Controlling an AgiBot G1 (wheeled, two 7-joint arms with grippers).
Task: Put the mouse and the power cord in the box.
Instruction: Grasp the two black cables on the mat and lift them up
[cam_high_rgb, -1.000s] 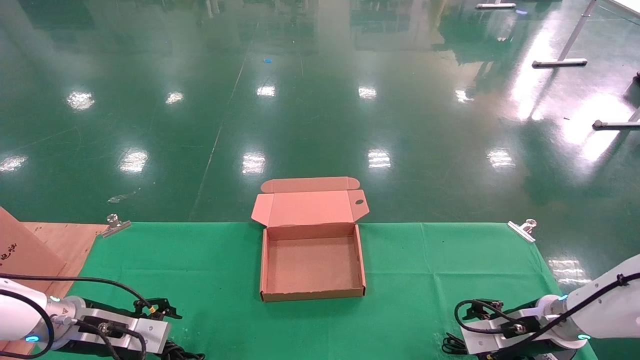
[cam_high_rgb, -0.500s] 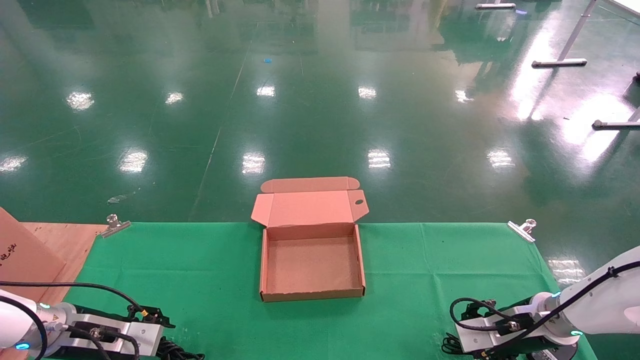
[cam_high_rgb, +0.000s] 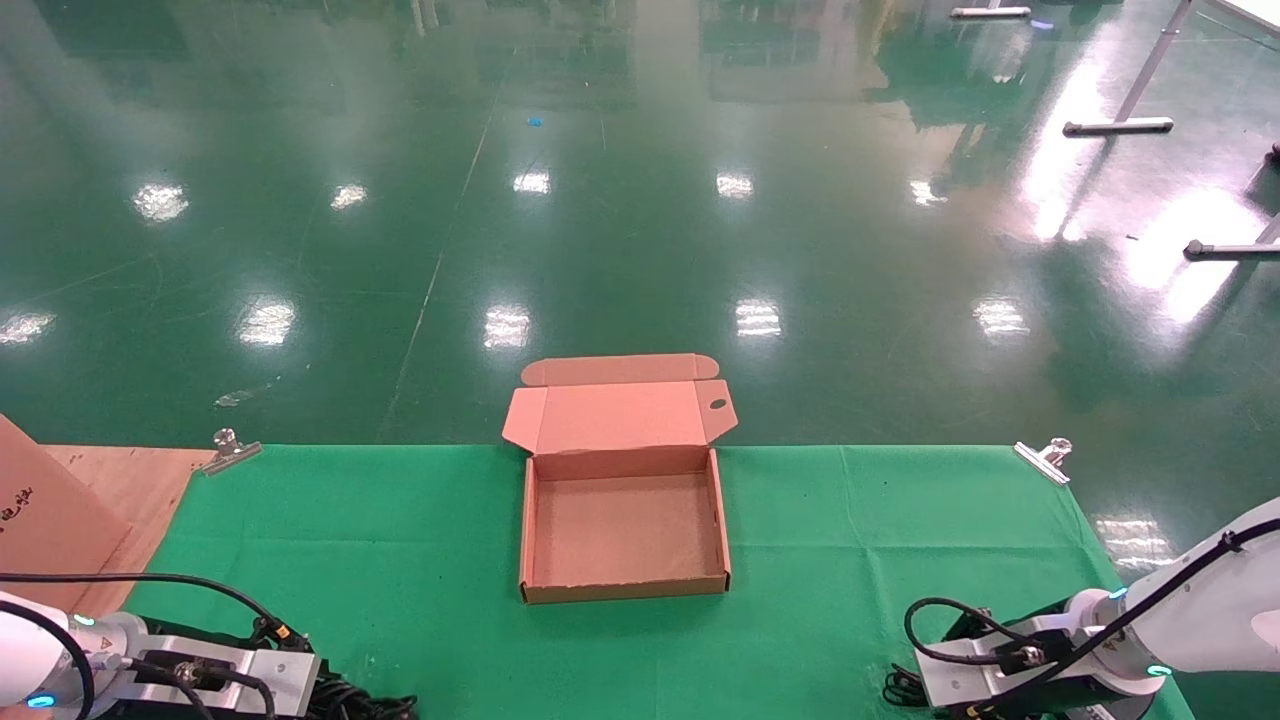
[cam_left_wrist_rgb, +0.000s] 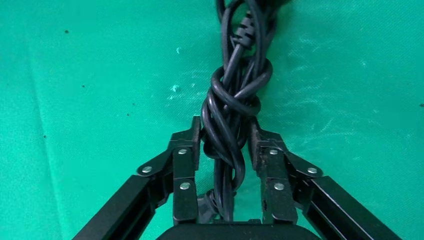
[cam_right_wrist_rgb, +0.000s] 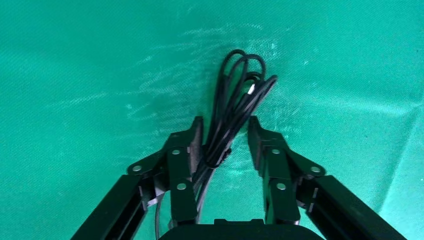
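While the box (cam_high_rgb: 625, 590) stands open, left gripper (cam_left_wrist_rgb: 226, 145) fingers astride the power cord (cam_left_wrist_rgb: 235, 100).

Place: an industrial hall or robot test lab, not a home.
Floor: glossy green coated floor (cam_high_rgb: 640, 200), wide and open, mirroring rows of ceiling lights.
Bench: covered with a green cloth (cam_high_rgb: 400, 540) held at its far corners by metal clips (cam_high_rgb: 228, 450), a staged work surface.
Fixtures: white metal stand feet (cam_high_rgb: 1118, 126) on the floor at the far right.
Materials: a brown cardboard sheet (cam_high_rgb: 50, 510) on a plywood board (cam_high_rgb: 140, 480) at the bench's left end.
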